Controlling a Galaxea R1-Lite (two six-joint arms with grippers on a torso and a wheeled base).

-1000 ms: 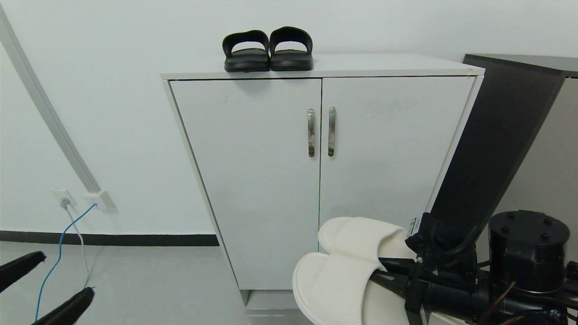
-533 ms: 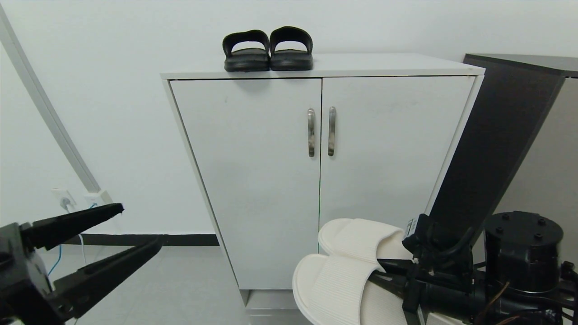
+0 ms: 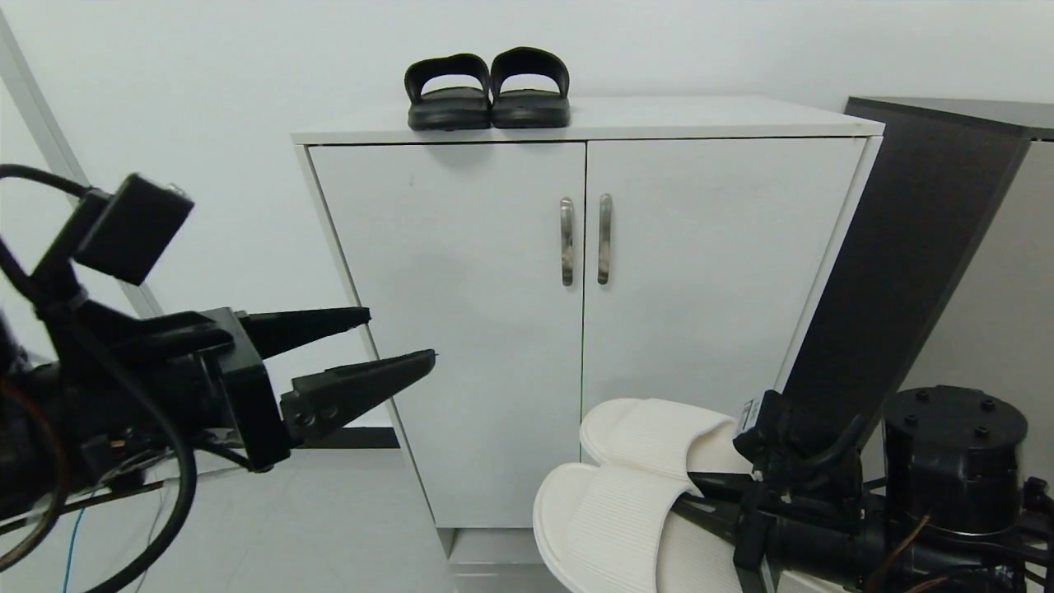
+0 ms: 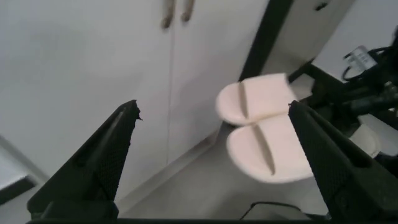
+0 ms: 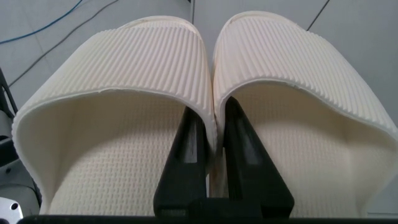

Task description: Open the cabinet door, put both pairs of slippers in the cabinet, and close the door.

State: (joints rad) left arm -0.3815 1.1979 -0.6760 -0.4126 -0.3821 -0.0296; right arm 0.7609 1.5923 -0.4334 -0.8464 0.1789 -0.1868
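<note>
A white two-door cabinet (image 3: 461,329) stands shut, with two metal handles (image 3: 566,241) side by side at its middle. A black pair of slippers (image 3: 487,89) sits on its top. My right gripper (image 5: 214,134) is shut on the inner straps of a cream pair of slippers (image 3: 626,486), held low in front of the right door. The cream pair (image 4: 261,130) and the handles (image 4: 176,12) also show in the left wrist view. My left gripper (image 3: 387,342) is open in the air before the left door, well left of the handles; its fingers (image 4: 102,158) hold nothing.
A dark cabinet (image 3: 922,247) stands right beside the white one. Wall sockets with a blue cable (image 3: 70,535) lie low on the left wall. Grey floor (image 3: 329,527) lies in front.
My left arm has risen from the lower left corner and swung right, up to the left door's height, fingers still open. The right arm and the cream slippers have stayed put.
</note>
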